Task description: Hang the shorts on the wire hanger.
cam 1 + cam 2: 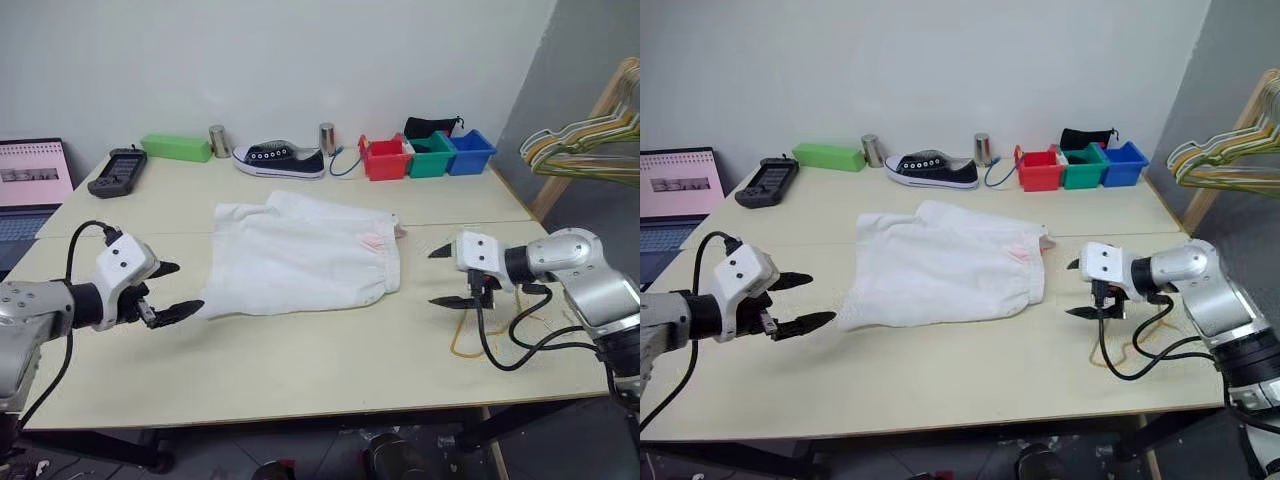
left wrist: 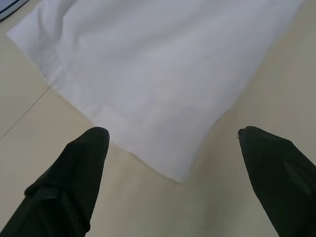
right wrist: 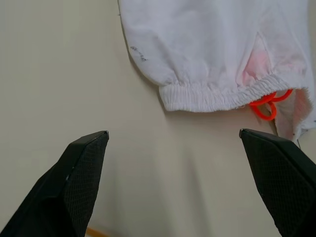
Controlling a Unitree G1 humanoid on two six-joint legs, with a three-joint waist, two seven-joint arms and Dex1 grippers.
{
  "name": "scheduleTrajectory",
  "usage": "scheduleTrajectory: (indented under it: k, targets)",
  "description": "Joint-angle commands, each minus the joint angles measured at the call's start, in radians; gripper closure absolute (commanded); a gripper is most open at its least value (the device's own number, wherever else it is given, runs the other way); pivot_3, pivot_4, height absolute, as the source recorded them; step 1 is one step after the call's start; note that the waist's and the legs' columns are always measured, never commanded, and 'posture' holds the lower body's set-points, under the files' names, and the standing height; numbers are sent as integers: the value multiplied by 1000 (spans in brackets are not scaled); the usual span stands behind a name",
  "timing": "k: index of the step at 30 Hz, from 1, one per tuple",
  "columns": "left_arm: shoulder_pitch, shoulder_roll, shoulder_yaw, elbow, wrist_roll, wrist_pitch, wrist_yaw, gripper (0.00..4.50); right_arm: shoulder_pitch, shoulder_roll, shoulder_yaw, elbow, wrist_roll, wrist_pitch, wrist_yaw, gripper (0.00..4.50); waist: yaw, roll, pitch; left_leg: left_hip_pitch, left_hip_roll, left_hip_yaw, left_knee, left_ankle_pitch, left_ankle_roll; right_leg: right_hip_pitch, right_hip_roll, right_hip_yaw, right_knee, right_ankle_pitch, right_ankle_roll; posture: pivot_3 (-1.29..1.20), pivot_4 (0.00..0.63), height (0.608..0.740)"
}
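- Surface (image 1: pixel 300 360): pale wood, carrying everything; the task looks to be at its very start, with nothing lifted yet and both arms poised either side of the garment.
- Shorts (image 1: pixel 300 255): white fabric, lying flat and spread near the middle of the surface, gathered elastic waistband towards the robot's right, leg hems towards its left; a faint pink-orange mark sits near the waist, and an orange cord loop (image 3: pixel 264 106) peeks out at the band.
- Left tool (image 1: pixel 172 290): fingers spread wide, empty, hovering just beside the hem corner.
- Right tool (image 1: pixel 440 276): fingers likewise spread, empty, near the waistband but apart from it.
- Cord: thin pale-yellow loop lying on the surface under the right arm, partly hidden by black cable.
- Next move, as I judge it: one tool must take the hem corner and the other the waistband, so the cloth can be lifted; limp fabric will sag.
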Motion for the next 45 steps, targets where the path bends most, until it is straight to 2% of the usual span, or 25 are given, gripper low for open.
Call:
scheduleTrajectory:
  k: [1, 14, 19, 23, 29, 36, 45]
  targets:
    - [-38, 15, 40, 10, -11, -12, 2, 56, -31, 10, -17, -3, -3, -15, 11, 0, -2, 0, 0, 0, 0, 0, 0, 0, 0, 0, 0, 0, 0, 0, 0, -131, 9, 740]
    - [-23, 11, 39, -3, -11, -21, -10, 56, -26, 26, -19, -7, -12, -11, 13, 0, 0, 0, 0, 0, 0, 0, 0, 0, 0, 0, 0, 0, 0, 0, 0, -126, 17, 740]
    - [2, -1, 25, -25, -11, -29, -18, 56, -27, 59, 2, 9, -36, -27, -5, 0, 0, 0, 0, 1, 0, 0, 0, 0, 0, 1, 0, 0, 0, 0, 0, -126, 16, 740]
    - [6, -24, -35, -18, 24, -75, -22, 56, -39, 112, 27, 45, -77, -58, -42, 0, 2, 0, 0, 1, 0, 0, 0, 0, 0, 1, 0, 0, 0, 0, 0, -125, 12, 740]
    - [-70, -77, -186, 141, 148, -251, -26, 56, -104, 215, 107, 200, -178, -199, -82, 0, 1, 1, -1, 2, 0, 0, 0, 0, 0, 2, 0, 0, 1, 1, 0, -133, 4, 740]
    - [-236, -175, -299, 476, 285, -495, 24, 56, -179, 323, 183, 412, -301, -358, -173, 0, -6, 1, -5, 3, 0, -1, 2, 1, 1, 3, 1, 0, 2, 3, -3, -137, 0, 740]
    - [-381, -243, -375, 739, 360, -582, 6, 56, -265, 398, 211, 653, -385, -437, -233, 0, -11, 1, -10, 8, -1, -2, 2, 1, 1, 9, 1, 0, 2, 4, -3, -138, 0, 740]
